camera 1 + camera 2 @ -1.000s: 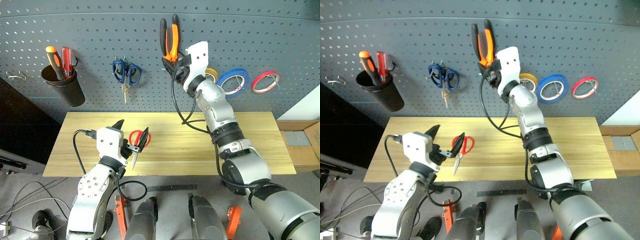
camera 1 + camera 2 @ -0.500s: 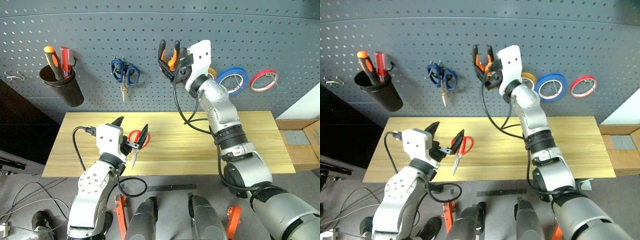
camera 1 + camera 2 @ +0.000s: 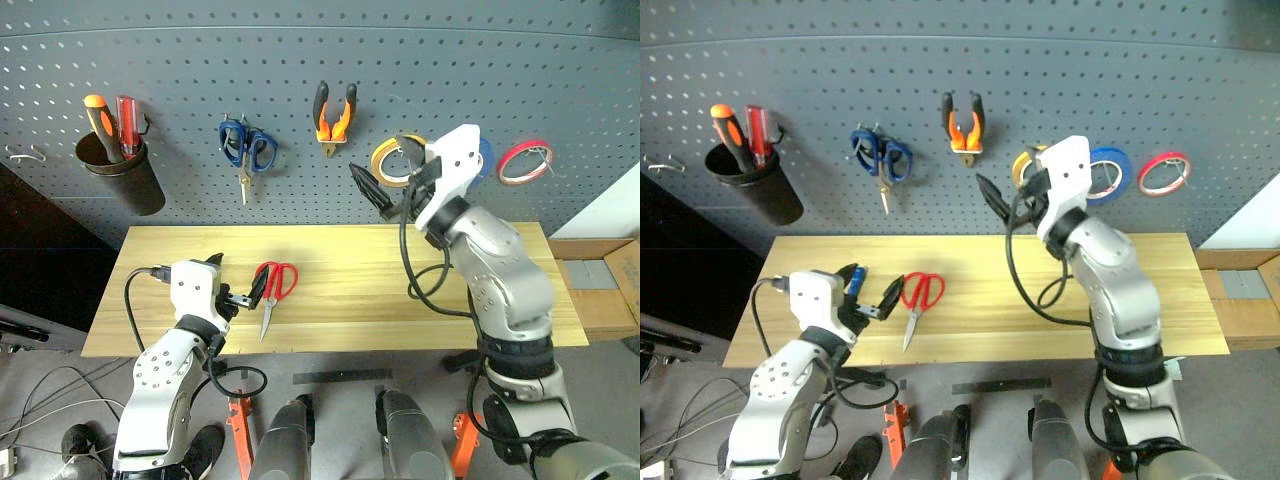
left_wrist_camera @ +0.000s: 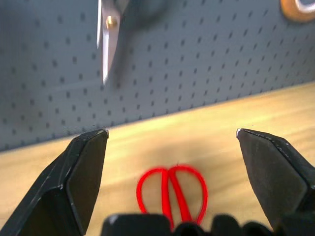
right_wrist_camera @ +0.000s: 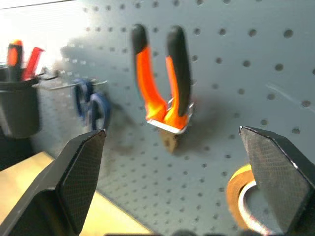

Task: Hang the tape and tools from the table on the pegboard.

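Lighting: even, bright and diffuse from above in front, with soft shadows under the pliers (image 5: 165,81) and blue-handled scissors (image 3: 247,150) on the pegboard (image 3: 180,60), a dim shadow beside the red-handled scissors (image 3: 272,288) on the table (image 3: 330,270), and a dark unlit area past the table's left end. Optics: head views sharp but barrel-distorted, the pegboard's hole rows bowing toward the edges. Wrist views: soft overall, the hanging scissors blade (image 4: 107,39) and black cup (image 5: 17,105) blurred, a washed-out bright patch in one upper corner of the right wrist view.
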Available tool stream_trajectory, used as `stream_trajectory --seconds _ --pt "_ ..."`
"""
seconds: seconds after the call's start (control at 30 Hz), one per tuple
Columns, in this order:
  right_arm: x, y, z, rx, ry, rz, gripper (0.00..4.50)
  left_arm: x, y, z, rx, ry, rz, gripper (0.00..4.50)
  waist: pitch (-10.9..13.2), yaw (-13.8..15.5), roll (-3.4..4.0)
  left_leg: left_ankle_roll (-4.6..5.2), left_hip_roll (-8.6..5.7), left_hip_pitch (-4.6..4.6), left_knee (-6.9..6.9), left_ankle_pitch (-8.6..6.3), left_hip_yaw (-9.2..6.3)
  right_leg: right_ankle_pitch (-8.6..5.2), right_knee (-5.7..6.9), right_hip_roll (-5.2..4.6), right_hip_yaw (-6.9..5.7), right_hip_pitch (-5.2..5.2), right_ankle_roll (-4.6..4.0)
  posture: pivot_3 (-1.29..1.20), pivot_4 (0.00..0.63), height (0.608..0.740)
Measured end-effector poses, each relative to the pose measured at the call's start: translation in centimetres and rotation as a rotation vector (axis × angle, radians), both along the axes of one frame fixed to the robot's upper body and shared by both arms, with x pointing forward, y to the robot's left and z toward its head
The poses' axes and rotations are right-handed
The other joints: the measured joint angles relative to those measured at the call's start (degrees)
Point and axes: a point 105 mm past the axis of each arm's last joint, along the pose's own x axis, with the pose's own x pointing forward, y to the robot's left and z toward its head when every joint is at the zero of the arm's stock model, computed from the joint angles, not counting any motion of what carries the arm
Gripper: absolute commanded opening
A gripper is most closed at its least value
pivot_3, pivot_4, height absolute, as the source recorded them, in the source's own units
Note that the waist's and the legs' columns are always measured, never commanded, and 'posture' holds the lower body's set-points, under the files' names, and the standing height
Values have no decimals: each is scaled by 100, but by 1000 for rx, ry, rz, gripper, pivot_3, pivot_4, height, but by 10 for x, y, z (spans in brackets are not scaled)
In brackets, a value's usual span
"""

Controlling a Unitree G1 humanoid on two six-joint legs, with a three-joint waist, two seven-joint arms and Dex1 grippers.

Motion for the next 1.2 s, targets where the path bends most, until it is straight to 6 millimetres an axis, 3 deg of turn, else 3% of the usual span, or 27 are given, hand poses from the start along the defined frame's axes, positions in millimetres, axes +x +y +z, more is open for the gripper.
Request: stream_trajectory --seconds 0.17,0.23,0.47,0.6,0.8,1.17,1.2 --pt "-31 -4 -55 -96 259 150 4484 6 16 -50 88 276 59 4500 -23 3 -9 1 -4 0 -2 0 -4 0 -4 0 -7 5 1 -102 210 740" --pt "-38 -1 -71 -131 328 188 4484 7 14 -68 107 371 60 4500 -24 -2 -10 1 -4 0 3 0 0 2 -2 -1 -4 5 4 -99 212 740" --pt "-49 3 -106 -204 439 196 4484 26 -14 -74 105 503 30 4500 -35 0 -22 -4 -3 3 8 3 -4 3 3 1 -7 10 7 -94 246 740" --pt "-53 2 -124 -229 490 185 4484 29 -15 -86 106 585 68 4500 -34 -15 -23 -4 -1 3 4 3 -4 3 6 1 -8 7 6 -102 241 740" --pt "-54 1 -128 -228 502 178 4484 26 -8 -97 104 676 127 4500 -34 4 -23 -4 -3 3 14 3 -7 3 8 1 -8 11 7 -108 240 740" --pt "-53 2 -127 -220 498 161 4484 48 -30 -102 -3 708 137 4500 -38 14 -21 -4 -7 5 27 3 -6 5 13 -1 -8 18 11 -122 243 740" --pt "-53 2 -127 -219 498 161 4496 50 -31 -102 -11 711 142 4320 -40 13 -20 -4 -7 6 29 3 -6 6 15 -1 -8 19 12 -122 243 740"
